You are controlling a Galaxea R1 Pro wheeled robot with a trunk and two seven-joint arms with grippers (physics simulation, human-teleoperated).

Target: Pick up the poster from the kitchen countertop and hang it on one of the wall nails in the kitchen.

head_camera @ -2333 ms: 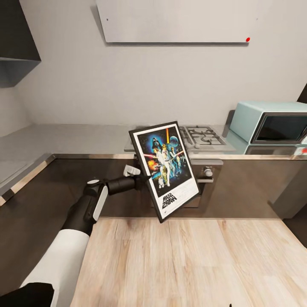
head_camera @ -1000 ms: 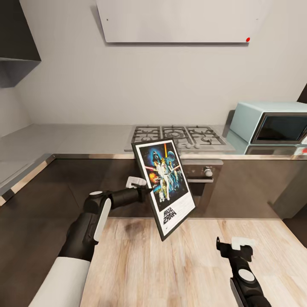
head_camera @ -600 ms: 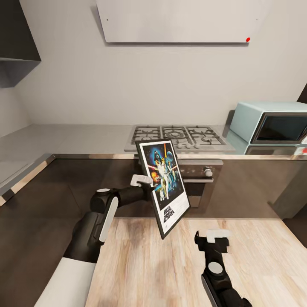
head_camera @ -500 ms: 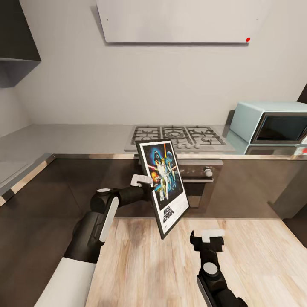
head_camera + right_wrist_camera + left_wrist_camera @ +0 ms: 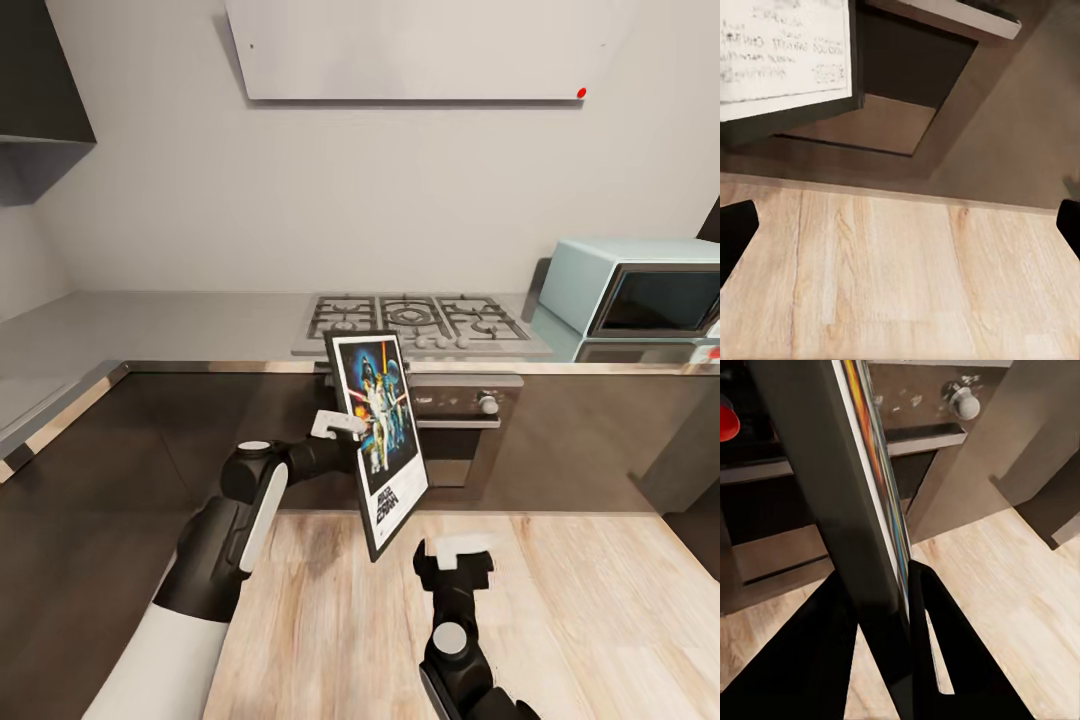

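Black arms, white panels, white upper sleeve.

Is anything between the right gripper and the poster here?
Nothing visible: the open right gripper sits low beside the poster, which the left gripper clamps by its edge, with bare wood floor under the gap.

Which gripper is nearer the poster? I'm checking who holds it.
Left. The left gripper is clamped on the poster at its edge; the right gripper is open, apart from it, by its lower corner.
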